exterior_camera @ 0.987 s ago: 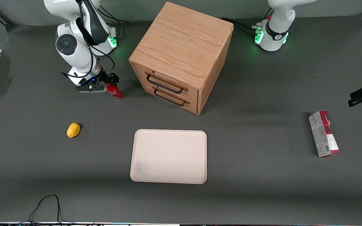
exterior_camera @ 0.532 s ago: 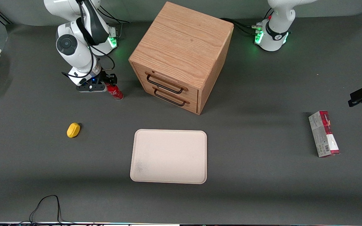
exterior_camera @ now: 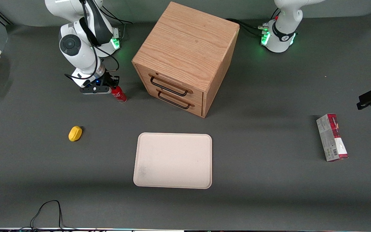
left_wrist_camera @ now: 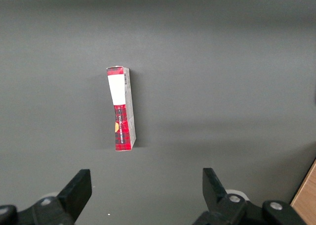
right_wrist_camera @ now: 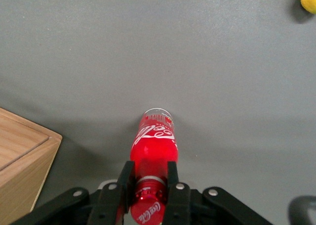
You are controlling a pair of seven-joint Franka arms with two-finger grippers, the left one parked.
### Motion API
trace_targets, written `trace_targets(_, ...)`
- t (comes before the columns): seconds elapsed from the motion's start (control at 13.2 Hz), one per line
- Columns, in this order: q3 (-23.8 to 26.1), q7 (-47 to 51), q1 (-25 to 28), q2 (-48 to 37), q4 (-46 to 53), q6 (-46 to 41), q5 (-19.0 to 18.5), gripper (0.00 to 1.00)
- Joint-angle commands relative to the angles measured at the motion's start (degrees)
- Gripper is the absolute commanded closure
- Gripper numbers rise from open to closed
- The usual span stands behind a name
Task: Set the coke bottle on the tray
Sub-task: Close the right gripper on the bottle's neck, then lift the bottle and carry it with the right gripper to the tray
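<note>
— So, where is the coke bottle (exterior_camera: 118, 94) right now?

— Standing on the dark grey table (exterior_camera: 269, 193), beside the wooden cabinet (exterior_camera: 185, 58), toward the working arm's end. The gripper (right_wrist_camera: 149, 186) sits right over it, and its jaws are clamped on the neck just under the red cap. From the wrist camera you look straight down the red body with the white script logo.

— Is it off the table?

— I cannot tell; the base looks at or just above the surface.

— And the tray (exterior_camera: 173, 160)?

— The cream tray lies flat, nearer the front camera than the cabinet, in front of its two drawers. It is well apart from the bottle.

— Anything else around?

— A small yellow lemon-like object (exterior_camera: 75, 133) lies nearer the front camera than the bottle. A red-and-grey carton box (exterior_camera: 331, 137) lies on its side, toward the parked arm's end of the table.
</note>
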Motion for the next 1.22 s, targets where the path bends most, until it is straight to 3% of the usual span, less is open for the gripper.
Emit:
trace_targets(0.0, -0.55, -0.46, 1.16, -0.29, -0.48, 0.71, 1.26, 1.00)
trace_targets(0.3, -0.72, -0.55, 1.08, -1.00, 2.40, -4.28, 1.26, 1.00)
trace_targets(0.61, -3.96, -1.43, 0.46, -0.82, 14.25, -18.24, 1.17, 1.00)
trace_targets(0.84, -6.95, -1.43, 0.29, 2.59, 28.03, -29.75, 0.91, 1.00)
trace_targets(1.14, -9.42, -1.26, -0.24, 13.83, 52.28, -45.49, 0.82, 1.00)
